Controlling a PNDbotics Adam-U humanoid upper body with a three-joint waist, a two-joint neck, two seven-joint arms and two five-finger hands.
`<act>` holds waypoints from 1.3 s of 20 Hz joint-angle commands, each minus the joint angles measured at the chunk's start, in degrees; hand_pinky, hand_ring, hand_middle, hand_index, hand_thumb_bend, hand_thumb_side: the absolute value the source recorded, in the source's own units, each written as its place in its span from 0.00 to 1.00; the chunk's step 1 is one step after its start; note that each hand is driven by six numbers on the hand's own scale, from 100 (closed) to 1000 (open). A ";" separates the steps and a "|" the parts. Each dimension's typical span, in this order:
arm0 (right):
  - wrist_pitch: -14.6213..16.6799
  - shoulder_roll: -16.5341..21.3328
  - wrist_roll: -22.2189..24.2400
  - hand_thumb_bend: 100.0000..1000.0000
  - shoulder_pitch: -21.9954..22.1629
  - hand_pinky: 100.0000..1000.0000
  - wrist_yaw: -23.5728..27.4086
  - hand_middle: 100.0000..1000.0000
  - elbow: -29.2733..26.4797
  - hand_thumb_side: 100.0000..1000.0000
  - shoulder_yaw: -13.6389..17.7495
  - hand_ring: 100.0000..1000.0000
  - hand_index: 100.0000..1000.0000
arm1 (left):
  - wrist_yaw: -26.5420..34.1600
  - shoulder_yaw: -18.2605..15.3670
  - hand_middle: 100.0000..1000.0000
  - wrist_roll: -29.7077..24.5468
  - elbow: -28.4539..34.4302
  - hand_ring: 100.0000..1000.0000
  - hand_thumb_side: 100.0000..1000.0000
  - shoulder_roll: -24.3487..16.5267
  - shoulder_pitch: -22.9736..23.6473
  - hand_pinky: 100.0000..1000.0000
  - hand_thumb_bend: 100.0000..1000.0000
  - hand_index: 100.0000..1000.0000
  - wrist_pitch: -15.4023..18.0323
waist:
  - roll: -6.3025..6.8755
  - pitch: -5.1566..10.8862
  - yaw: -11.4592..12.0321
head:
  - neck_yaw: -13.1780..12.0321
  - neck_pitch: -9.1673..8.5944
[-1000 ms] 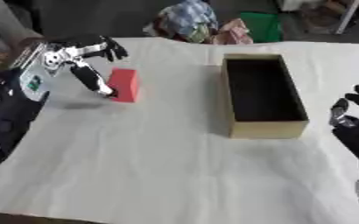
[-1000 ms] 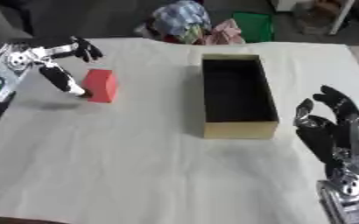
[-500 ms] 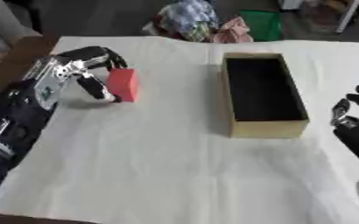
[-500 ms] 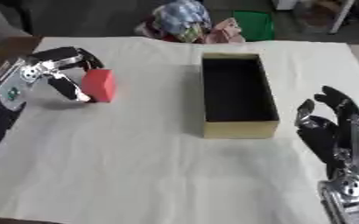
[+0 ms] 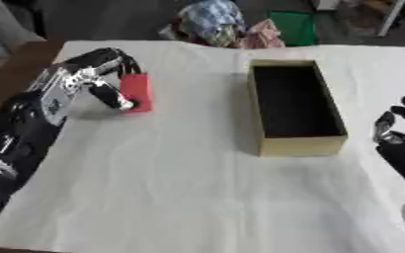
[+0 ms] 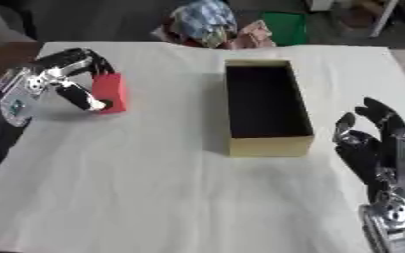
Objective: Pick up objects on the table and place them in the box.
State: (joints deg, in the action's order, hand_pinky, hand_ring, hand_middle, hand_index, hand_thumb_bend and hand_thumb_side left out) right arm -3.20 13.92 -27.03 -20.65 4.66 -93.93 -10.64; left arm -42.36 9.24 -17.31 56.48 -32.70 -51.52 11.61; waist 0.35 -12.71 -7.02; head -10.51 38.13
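The left hand reaches in over the white table, well to the left of the box, and is curled round a red block: the fingers hook over the block's top edge and the thumb presses against its lower left face, so the block is pinched between them. The block is a plain, bright red slab with flat faces and square corners, a little taller than it is wide, with no marking that can be made out. It stands about upright with its broad face toward the camera; whether its bottom edge touches the table or is just lifted off it cannot be told. It sits to the left of the box, level with the box's far half and well apart from it. The box is a long, narrow, open-topped carton with tan walls and a dark inside, its long side running away from the camera; nothing can be seen in it. The right hand stands to the right of the box, near its front corner, with its fingers up, bent toward the thumb but open, holding nothing. Beyond the far edge of the table, behind the box, lies a heap of patterned cloth beside a green thing.
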 commanded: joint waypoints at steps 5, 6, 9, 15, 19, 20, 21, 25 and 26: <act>0.31 0.48 0.51 0.00 -0.63 0.62 0.16 0.66 -0.68 0.00 -0.35 0.93 0.80 | 5.55 1.39 0.35 0.36 8.04 0.56 0.07 0.80 -4.39 0.75 0.22 0.68 -0.65 | 0.35 1.39 -0.61 | -0.74 0.03; 0.30 0.41 0.67 0.00 -0.71 0.62 0.15 0.66 -0.66 0.00 -0.50 0.93 0.80 | 5.75 1.73 0.35 0.22 8.31 0.56 0.07 1.56 -5.00 0.75 0.21 0.67 -0.65 | 0.38 1.42 -0.79 | -0.93 0.00; 0.28 0.04 1.18 0.00 -1.06 0.62 0.16 0.66 -0.63 0.00 -1.04 0.93 0.80 | 5.54 2.67 0.35 0.04 8.23 0.56 0.07 4.49 -6.86 0.75 0.21 0.68 -0.29 | 0.41 1.45 -1.53 | -1.48 -0.32; 0.29 -0.79 2.18 0.00 -1.82 0.62 0.26 0.66 -0.59 0.00 -2.06 0.93 0.80 | 1.69 4.65 0.37 2.41 8.12 0.56 0.06 11.00 -9.28 0.75 0.21 0.68 2.83 | 0.39 1.14 -3.12 | -2.46 -0.88; 0.31 -1.18 2.56 0.00 -2.20 0.62 0.46 0.66 -0.58 0.00 -2.48 0.93 0.80 | -0.28 6.02 0.45 2.54 7.99 0.58 0.06 14.68 -9.43 0.75 0.23 0.70 4.93 | 0.32 0.67 -4.13 | -2.84 -1.13; 0.32 -1.24 2.60 0.00 -2.26 0.62 0.51 0.66 -0.59 0.00 -2.53 0.93 0.80 | -0.75 6.28 0.46 2.49 8.04 0.58 0.06 15.19 -9.34 0.75 0.23 0.70 5.36 | 0.31 0.60 -4.28 | -2.85 -1.15; 0.32 -1.30 2.65 0.00 -2.32 0.62 0.55 0.66 -0.59 0.00 -2.61 0.93 0.80 | -1.11 6.62 0.49 2.39 8.04 0.59 0.06 15.83 -9.16 0.75 0.25 0.72 5.78 | 0.33 0.49 -4.49 | -2.85 -1.21; 0.41 -1.54 2.88 0.00 -2.54 0.62 0.62 0.66 -0.59 0.00 -2.87 0.93 0.80 | -2.26 8.22 0.56 1.58 8.28 0.62 0.06 17.53 -8.45 0.75 0.29 0.75 7.58 | 0.50 0.22 -4.97 | -2.87 -1.41; 0.43 -1.57 2.92 0.00 -2.56 0.62 0.62 0.66 -0.56 0.00 -2.92 0.93 0.80 | -2.43 8.67 0.58 1.40 8.68 0.63 0.06 17.78 -8.31 0.75 0.30 0.75 8.09 | 0.54 0.19 -5.02 | -2.83 -1.42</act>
State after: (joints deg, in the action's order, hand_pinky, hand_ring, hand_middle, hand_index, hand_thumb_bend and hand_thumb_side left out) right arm -2.90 12.16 -24.33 -22.23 5.01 -93.87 -13.51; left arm -44.47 17.64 -15.78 63.72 -14.86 -58.84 19.01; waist 1.06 -13.44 -11.99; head -13.23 37.26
